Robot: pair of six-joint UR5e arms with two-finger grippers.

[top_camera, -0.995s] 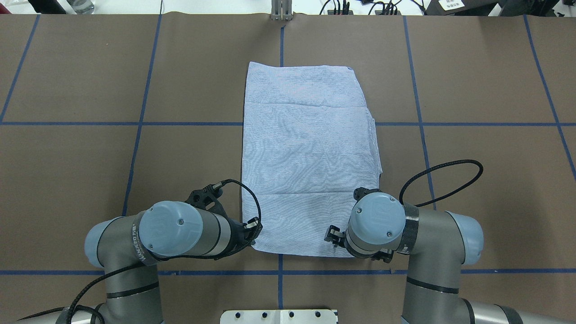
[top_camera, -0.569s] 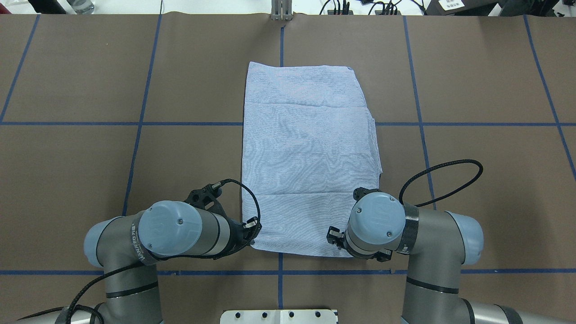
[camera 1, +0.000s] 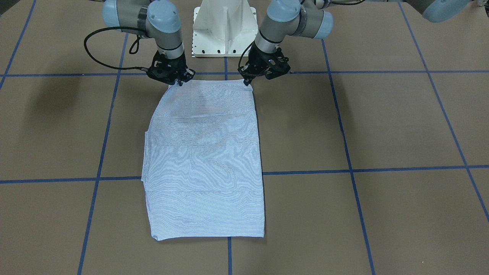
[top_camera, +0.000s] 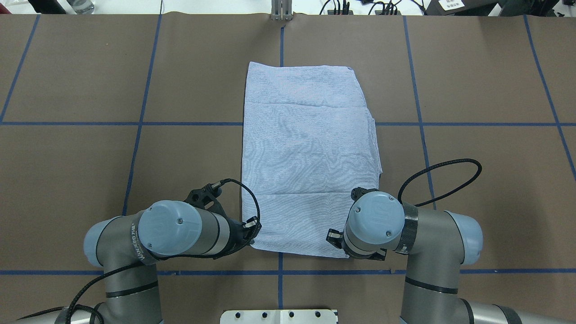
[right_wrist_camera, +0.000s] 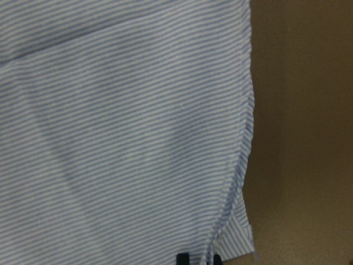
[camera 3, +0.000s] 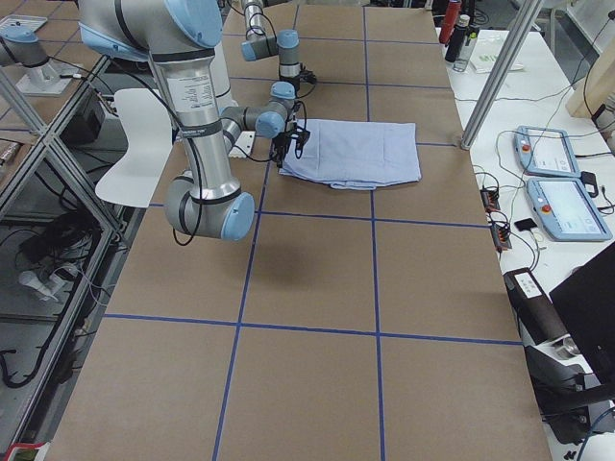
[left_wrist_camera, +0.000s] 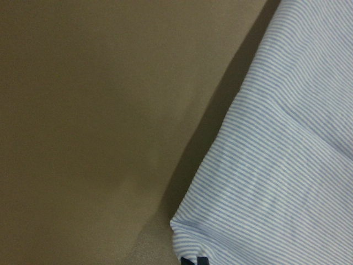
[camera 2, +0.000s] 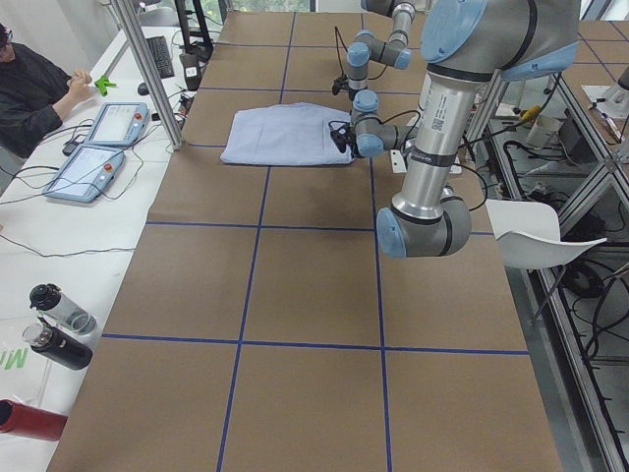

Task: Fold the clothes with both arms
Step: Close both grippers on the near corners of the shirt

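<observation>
The clothes are one light blue-and-white striped shirt (top_camera: 306,157) (camera 1: 204,160), folded into a long rectangle and lying flat mid-table. My left gripper (camera 1: 249,81) is shut on the shirt's near corner, on the left in the overhead view. That corner (left_wrist_camera: 287,165) rides slightly above the table over a shadow. My right gripper (camera 1: 179,82) is closing on the other near corner, and striped cloth (right_wrist_camera: 121,121) fills its wrist view. From overhead the wrists hide both sets of fingertips. Collar, buttons and pocket are folded out of sight.
The white pedestal base (camera 1: 223,26) stands just behind the grippers. A black cable loop (top_camera: 450,175) lies right of the shirt. Blue tape lines (top_camera: 135,123) grid the brown table. A person (camera 2: 39,88) sits at a side bench with pendants (camera 2: 98,147) and bottles (camera 2: 54,324).
My right wrist has edged slightly left and toward the robot, and the shirt's near right corner shifted a little with it. The left arm holds its place.
</observation>
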